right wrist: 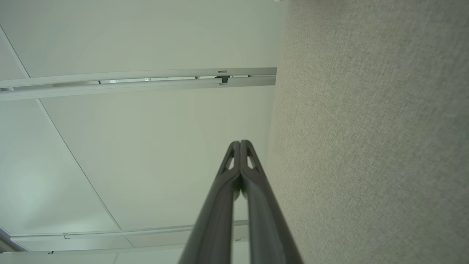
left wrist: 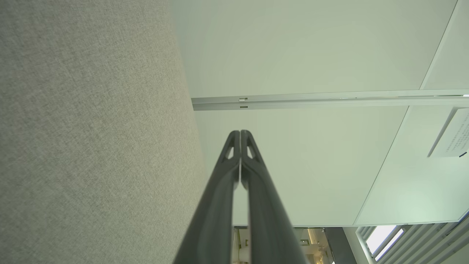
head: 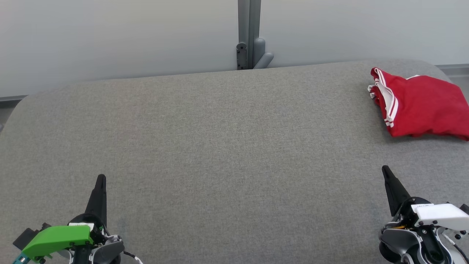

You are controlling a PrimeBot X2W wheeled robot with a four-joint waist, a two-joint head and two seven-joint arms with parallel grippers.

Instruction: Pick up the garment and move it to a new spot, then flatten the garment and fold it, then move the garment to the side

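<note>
We begin at our left gripper [head: 100,178], low at 7 o'clock in the head view. Its two dark fingers are pressed together tip to tip with nothing between them, and its own wrist view [left wrist: 240,132] shows the same. Our right gripper [head: 385,169] sits at 5 o'clock, likewise pressed together and empty, as its own wrist view [right wrist: 240,142] confirms. Both point away from us toward 12 o'clock and lie just above the near part of the grey table [head: 220,146]. We take this for a parked pose, with the arms drawn back so the cloth surface lies open to the head camera.

The red garment [head: 421,104] lies on the table's far right corner, at about 2 o'clock from the table's middle and near 12 to 1 o'clock from the right gripper, well apart from it. It is a compact, layered bundle with white-striped trim along its 9 o'clock edge. We judge that either it was folded and set aside there, or it awaits pickup; we cannot tell which.

Beyond the table's far edge, at 12 o'clock, a grey post [head: 249,36] stands against the pale wall [head: 110,36].
</note>
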